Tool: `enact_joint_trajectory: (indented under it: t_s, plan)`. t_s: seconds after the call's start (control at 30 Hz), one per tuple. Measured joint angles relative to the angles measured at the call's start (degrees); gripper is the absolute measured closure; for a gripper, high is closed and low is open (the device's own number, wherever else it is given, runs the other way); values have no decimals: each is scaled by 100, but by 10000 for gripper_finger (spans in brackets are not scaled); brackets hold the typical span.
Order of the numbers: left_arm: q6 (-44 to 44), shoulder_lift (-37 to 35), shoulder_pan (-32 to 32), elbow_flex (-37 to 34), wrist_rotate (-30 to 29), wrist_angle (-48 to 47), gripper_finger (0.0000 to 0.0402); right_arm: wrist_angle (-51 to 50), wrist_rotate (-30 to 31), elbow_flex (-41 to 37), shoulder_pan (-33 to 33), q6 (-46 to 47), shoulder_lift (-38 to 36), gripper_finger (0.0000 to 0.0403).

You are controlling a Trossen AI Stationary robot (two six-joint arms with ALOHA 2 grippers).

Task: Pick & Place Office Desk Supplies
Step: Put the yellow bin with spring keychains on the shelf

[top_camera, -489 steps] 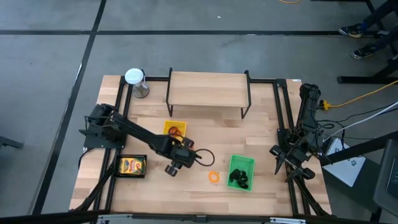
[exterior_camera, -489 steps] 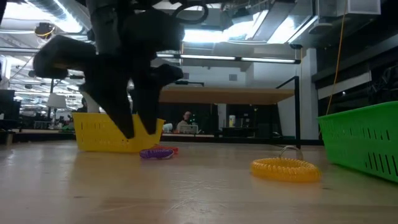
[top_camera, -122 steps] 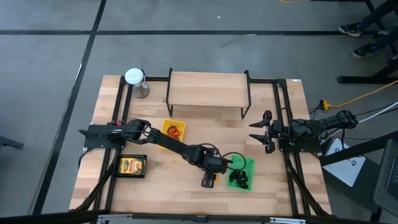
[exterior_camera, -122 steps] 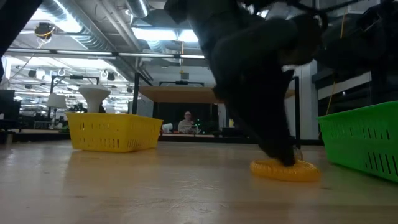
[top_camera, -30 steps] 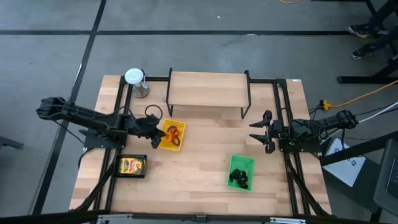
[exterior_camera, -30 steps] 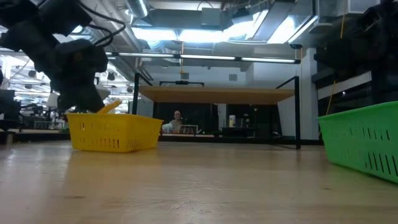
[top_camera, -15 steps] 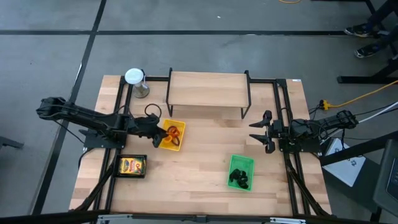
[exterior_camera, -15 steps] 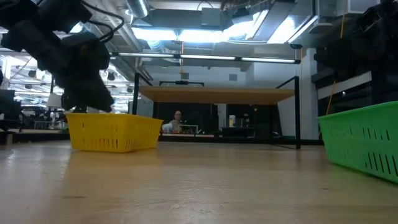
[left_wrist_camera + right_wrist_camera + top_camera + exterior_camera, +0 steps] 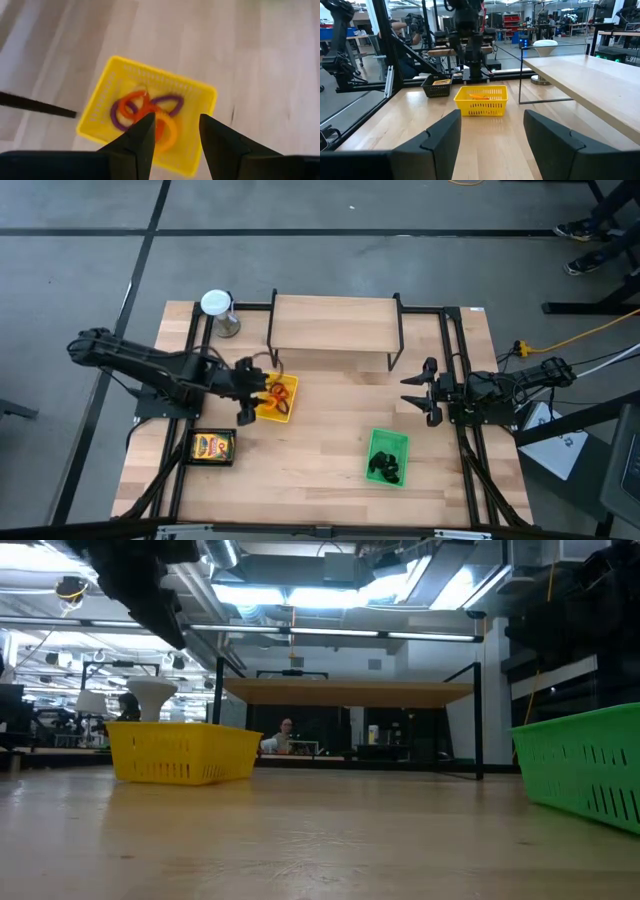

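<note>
Several orange and purple rings (image 9: pixel 147 112) lie in the yellow tray (image 9: pixel 200 95) directly below the spread, empty left gripper (image 9: pixel 175 131).

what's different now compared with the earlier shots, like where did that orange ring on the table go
The orange coiled ring left the bare table near the green plastic tray and now lies in the yellow plastic tray. The left gripper carried it there, let go, and now hangs open above that tray. The right gripper swung inward earlier, then stayed open. The trays did not move.
</note>
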Motion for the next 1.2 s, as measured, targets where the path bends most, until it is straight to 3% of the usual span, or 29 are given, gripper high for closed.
enact_joint_trajectory:
  t_s: [0.2, 0.53, 1.0, 1.2]
  plan:
    - [506, 953, -282, 690, 789, -890, 253, 0, 0, 0, -2, -1, 0, 184]
    - [731, 2184, -870, 910, 819, -1110, 252, 0, 0, 0, 0, -1, 0, 184]
    - [507, 2362, -774, 914, 413, -1063, 183, 0, 0, 0, 0, -2, 0, 184]
    - [775, 2473, -702, 914, 365, -949, 180, 0, 0, 0, 0, -1, 0, 184]
